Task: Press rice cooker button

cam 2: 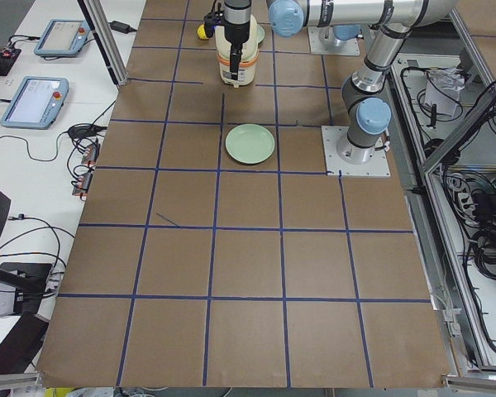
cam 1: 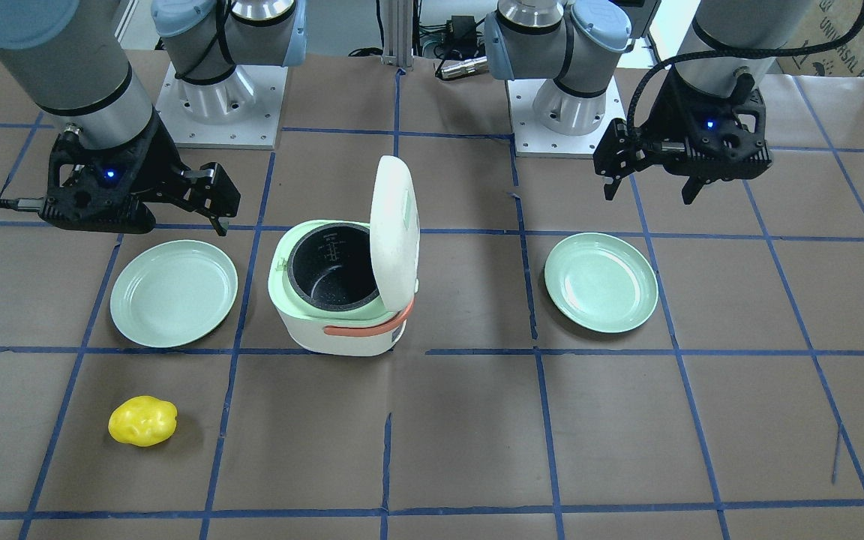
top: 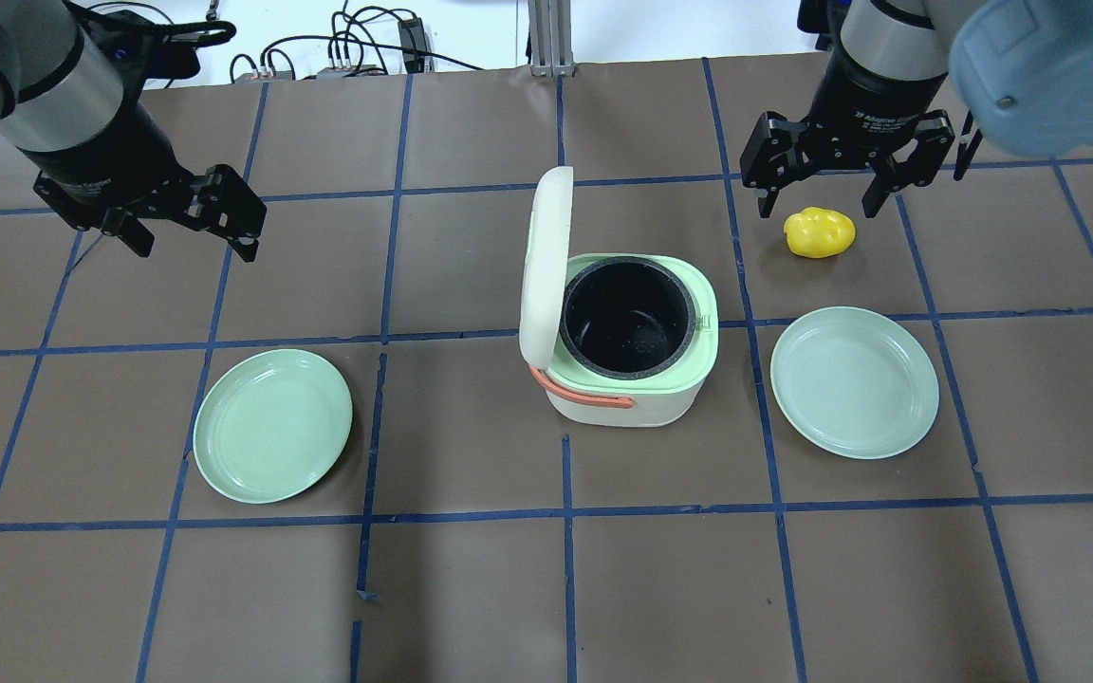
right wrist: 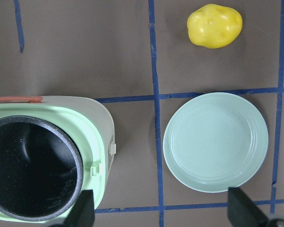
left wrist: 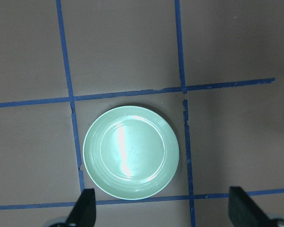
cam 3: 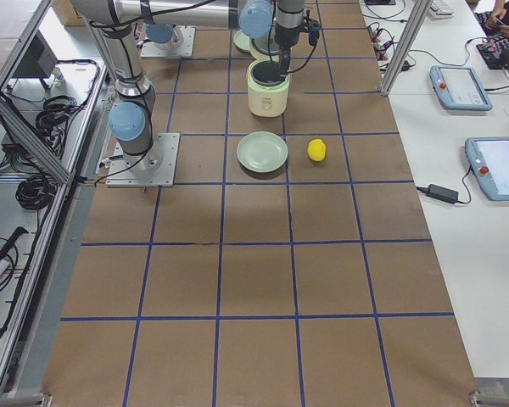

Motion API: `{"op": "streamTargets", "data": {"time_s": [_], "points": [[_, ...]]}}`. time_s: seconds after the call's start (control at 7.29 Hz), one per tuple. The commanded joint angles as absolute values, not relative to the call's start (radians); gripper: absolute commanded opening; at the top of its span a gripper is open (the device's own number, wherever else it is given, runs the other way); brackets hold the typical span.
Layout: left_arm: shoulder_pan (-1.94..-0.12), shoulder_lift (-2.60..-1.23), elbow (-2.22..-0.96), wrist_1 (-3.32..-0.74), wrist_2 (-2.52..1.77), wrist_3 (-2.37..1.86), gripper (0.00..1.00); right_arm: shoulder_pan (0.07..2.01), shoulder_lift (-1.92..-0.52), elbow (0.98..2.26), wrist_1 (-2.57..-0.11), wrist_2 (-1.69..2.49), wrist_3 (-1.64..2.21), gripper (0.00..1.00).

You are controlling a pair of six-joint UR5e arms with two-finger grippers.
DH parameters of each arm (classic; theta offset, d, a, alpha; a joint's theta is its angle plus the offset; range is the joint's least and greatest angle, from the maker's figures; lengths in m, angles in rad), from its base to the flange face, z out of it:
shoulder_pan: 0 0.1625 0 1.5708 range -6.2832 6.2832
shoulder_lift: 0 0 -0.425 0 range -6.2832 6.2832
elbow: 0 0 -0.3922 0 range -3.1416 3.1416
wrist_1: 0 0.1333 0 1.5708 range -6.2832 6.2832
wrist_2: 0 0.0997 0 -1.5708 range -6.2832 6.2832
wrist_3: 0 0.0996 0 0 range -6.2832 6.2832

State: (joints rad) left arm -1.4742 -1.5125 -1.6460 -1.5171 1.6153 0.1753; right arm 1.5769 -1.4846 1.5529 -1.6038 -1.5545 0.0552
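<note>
Rice cooker (top: 660, 403): middle of the desk (top: 471, 588), well away from every edge. Lid (top: 545, 266) is up, standing near upright on the side facing the desk's left edge. Dark pot (top: 627, 318) sits inside, its mouth open to view. Orange handle (top: 580, 391) is folded down around the lid's side of the body. Button: I cannot pick it out.

Left plate (top: 272, 425): pale green, flat on the desk, beside the cooker toward the left edge, not touching it. Right plate (top: 854, 381): same kind, toward the right edge, also apart from the cooker. Yellow lump (top: 820, 232): past the right plate toward the operators' edge, near it but not touching.

Left jaws: spread wide, pinching nothing, hanging above the desk on my left arm (top: 82, 104). The left plate lies below them, ahead of the fingertips (left wrist: 84, 208).

Right jaws: spread wide, pinching nothing, hanging above the desk on my right arm (top: 888, 57). That wrist view looks down on the cooker's rim, the right plate and the yellow lump. Neither pair touches the cooker.
</note>
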Motion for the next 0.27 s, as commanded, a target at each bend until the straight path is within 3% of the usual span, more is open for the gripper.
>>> {"op": "streamTargets", "data": {"time_s": [0.0,0.14], "points": [[-1.474,-1.513,-1.646,-1.517,1.615,0.175,1.0,1.577,-1.493,1.592,-1.618,-1.546,0.054,1.0],[-1.474,-1.513,-1.646,-1.517,1.615,0.176,1.0,1.577,-1.496,1.595,-1.618,-1.546,0.055,1.0]]}}
